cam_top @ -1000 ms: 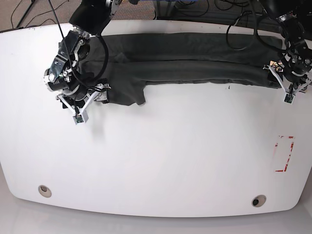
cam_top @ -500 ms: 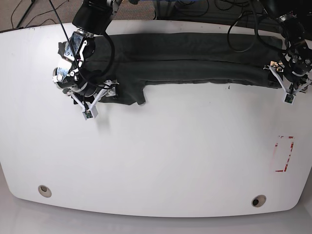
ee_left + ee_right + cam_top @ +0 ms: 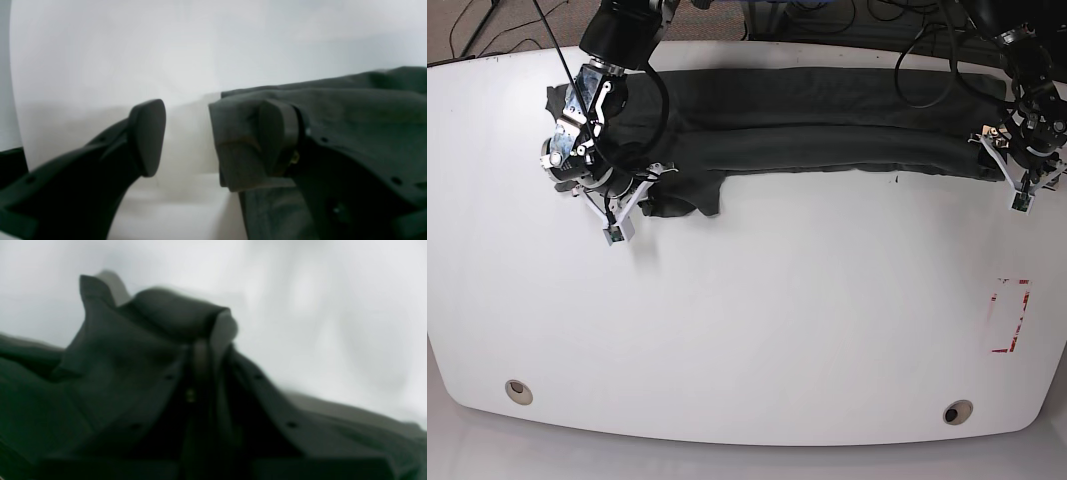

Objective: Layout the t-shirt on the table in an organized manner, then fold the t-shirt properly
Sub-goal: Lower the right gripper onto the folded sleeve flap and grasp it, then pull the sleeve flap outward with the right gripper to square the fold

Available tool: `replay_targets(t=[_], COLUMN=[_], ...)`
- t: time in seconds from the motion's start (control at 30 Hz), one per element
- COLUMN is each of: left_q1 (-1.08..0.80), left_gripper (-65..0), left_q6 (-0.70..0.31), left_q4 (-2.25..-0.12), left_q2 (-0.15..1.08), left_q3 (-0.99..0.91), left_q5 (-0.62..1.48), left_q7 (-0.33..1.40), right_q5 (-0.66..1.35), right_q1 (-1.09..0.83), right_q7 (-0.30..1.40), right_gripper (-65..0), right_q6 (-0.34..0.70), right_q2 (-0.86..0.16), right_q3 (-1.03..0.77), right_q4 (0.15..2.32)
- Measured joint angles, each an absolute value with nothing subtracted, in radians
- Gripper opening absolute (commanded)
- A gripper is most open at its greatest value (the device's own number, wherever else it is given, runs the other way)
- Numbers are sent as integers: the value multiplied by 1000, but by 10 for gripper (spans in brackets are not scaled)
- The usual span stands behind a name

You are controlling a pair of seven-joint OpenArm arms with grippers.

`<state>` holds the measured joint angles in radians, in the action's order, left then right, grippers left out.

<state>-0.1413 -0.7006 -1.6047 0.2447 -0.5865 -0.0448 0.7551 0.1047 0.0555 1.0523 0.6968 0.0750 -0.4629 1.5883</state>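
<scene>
The dark grey t-shirt [image 3: 807,110] lies in a long band along the far side of the white table [image 3: 777,320], its lower part folded up lengthwise. At the left of the base view my right gripper [image 3: 640,198] is shut on the bunched sleeve cloth [image 3: 682,195]. The blurred right wrist view shows that gripper [image 3: 203,350] pinching a raised fold of the t-shirt [image 3: 126,366]. My left gripper [image 3: 994,160] stands open at the band's right end. In the left wrist view the left gripper [image 3: 213,136] straddles the hem corner [image 3: 233,150], one finger [image 3: 277,136] against the cloth.
Two round grommet holes [image 3: 519,391] [image 3: 957,412] sit near the front edge. A red-and-white marking [image 3: 1010,315] is at the right. Black cables [image 3: 927,60] hang over the far edge by the left arm. A small dark speck [image 3: 894,180] lies below the shirt.
My right gripper moved right onto the sleeve and shut on it, bunching the cloth there. The left gripper has not moved and stays open.
</scene>
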Motion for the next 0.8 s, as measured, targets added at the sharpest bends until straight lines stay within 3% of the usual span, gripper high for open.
replay_targets(t=[0.3, 0.8], left_q1=[-141, -141], left_gripper=[-251, -251], left_q6=[-701, -701], left_q4=[-1600, -1598], left_q2=[245, 245], left_q3=[-586, -585], left_q5=[-45, -45], left_q7=[756, 754], right_q5=[264, 677], right_q1=[39, -147], right_q7=[1068, 1281], right_gripper=[-650, -650], right_q6=[698, 692], right_q2=[72, -3], right_q3=[-463, -463], right_q4=[1704, 1924])
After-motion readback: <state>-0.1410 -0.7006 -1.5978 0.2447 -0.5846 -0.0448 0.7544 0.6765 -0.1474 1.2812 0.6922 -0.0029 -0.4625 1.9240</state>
